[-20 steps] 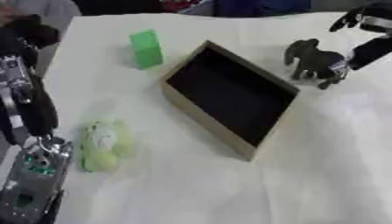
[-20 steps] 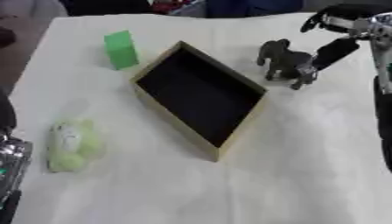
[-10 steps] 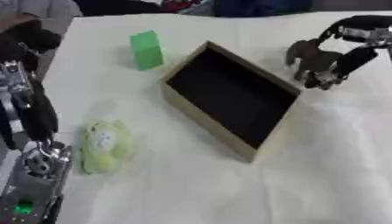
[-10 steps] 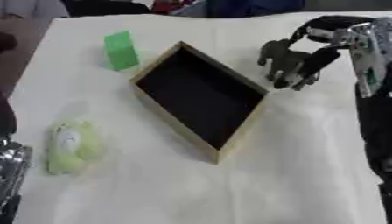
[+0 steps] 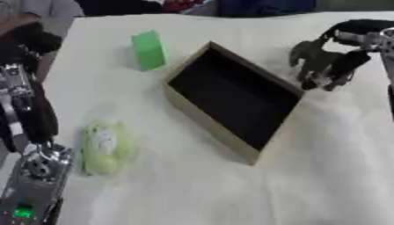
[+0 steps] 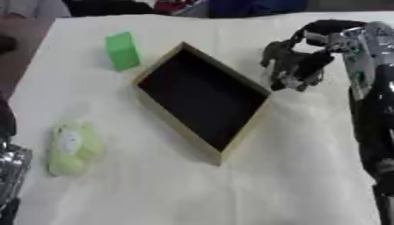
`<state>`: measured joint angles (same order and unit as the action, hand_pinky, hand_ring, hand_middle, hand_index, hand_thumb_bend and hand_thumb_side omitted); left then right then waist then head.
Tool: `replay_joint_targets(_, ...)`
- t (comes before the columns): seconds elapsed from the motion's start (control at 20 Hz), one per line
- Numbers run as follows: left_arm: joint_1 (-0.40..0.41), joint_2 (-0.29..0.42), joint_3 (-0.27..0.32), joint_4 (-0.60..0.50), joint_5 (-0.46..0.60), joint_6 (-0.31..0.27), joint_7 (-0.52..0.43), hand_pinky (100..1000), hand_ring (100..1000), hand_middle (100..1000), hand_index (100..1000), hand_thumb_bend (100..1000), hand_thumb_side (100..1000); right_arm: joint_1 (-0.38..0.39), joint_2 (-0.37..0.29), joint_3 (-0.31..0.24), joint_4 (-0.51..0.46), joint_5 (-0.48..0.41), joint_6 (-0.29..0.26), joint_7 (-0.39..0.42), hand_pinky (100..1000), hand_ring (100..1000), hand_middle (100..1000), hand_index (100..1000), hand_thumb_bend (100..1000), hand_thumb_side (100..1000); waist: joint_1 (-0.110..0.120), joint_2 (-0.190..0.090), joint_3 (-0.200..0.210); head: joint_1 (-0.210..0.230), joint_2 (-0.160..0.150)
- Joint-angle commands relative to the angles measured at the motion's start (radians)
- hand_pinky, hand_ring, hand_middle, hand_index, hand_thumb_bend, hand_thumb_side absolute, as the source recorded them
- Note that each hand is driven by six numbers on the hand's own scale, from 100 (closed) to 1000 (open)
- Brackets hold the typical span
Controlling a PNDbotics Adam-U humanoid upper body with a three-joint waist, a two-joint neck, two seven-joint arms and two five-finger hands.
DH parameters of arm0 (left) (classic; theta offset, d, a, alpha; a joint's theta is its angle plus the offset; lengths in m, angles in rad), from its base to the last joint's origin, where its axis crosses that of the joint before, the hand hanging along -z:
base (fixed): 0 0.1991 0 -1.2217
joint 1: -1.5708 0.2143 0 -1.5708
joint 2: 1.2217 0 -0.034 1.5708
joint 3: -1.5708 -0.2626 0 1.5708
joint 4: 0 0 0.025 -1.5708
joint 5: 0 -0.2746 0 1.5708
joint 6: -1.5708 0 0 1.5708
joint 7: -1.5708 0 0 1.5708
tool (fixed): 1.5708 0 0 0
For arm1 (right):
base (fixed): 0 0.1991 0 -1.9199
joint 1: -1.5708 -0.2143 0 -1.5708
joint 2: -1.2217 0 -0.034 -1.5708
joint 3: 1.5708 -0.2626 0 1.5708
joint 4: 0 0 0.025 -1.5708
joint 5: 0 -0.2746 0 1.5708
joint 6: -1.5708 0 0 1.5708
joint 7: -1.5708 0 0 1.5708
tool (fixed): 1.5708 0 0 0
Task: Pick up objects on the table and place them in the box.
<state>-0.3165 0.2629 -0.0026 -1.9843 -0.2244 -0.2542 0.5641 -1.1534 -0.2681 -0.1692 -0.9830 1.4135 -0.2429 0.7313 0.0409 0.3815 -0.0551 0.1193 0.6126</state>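
Dark grey toy animal (image 5: pixel 311 59) sits within the right hand's (image 5: pixel 344 66) curled fingers.

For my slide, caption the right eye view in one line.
Right hand curled around a dark toy animal beside the open box; green block and yellow-green plush wait.

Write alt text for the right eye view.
The robot's right hand curls around a dark grey toy animal just right of an open, empty box on a white-covered table. A green block stands upper left; a yellow-green plush toy lies lower left.
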Motion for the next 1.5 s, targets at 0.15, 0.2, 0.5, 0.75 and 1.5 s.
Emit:
replay_joint_targets(0.15,-0.009,0.005,-0.002,-0.016,0.0,0.0,-0.008,665,613,539,689,136,917,-0.024,-0.005,-0.009,-0.006,0.016,0.01,-0.002,868,919,886,890,823,619,0.001,-0.019,0.002,-0.006,-0.017)
replay_joint_targets(0.2,-0.009,0.004,-0.002,-0.016,0.0,0.0,-0.009,665,613,540,689,135,916,-0.024,-0.004,-0.009,-0.004,0.018,0.01,-0.001,868,918,883,888,811,600,0.002,-0.019,0.003,-0.006,-0.017)
replay_joint_targets(0.5,-0.008,0.004,-0.003,-0.016,-0.002,-0.001,-0.019,666,614,541,689,130,911,-0.024,0.003,-0.016,-0.011,0.011,0.012,-0.013,850,894,816,836,568,513,0.003,-0.018,0.004,-0.007,-0.018)
replay_joint_targets(0.75,-0.008,0.004,-0.003,-0.016,-0.004,-0.001,-0.026,666,614,542,689,126,905,-0.02,0.007,-0.016,-0.023,0.003,0.029,-0.065,820,859,733,763,369,292,0.004,-0.018,0.004,-0.008,-0.021)
replay_joint_targets(1.5,-0.005,0.002,-0.003,-0.016,-0.006,0.004,-0.038,667,615,543,686,123,904,-0.027,0.014,-0.003,-0.037,-0.021,0.084,-0.126,772,785,501,539,100,104,0.0,-0.019,0.001,-0.004,-0.02)
